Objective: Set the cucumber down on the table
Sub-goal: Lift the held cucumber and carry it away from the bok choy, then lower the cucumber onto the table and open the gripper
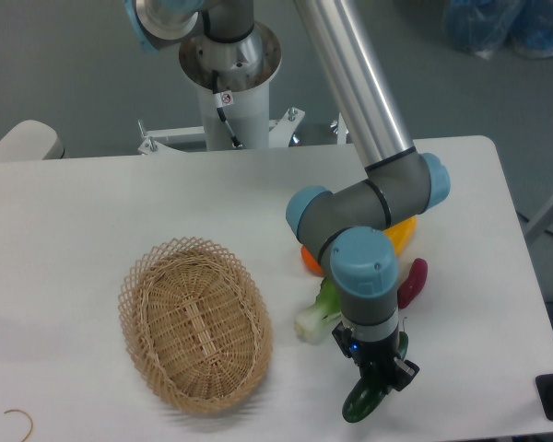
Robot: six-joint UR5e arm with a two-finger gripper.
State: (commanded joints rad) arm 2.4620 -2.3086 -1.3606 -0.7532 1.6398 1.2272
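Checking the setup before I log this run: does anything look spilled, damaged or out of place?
Nothing stands out. The oval woven wicker basket sits upright, and the pincer holds the dark green glossy cucumber near the white table's front edge.

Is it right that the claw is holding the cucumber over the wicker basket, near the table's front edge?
Not quite. In the camera view the claw holds the cucumber over bare table, well right of the basket, near the front edge.

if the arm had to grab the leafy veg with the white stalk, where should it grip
Probably the white stalk, from above, fingers closing across its width. It is the firm, bare end, pointing lower left toward the basket; the leafy end runs up under the arm, close to the gripper.
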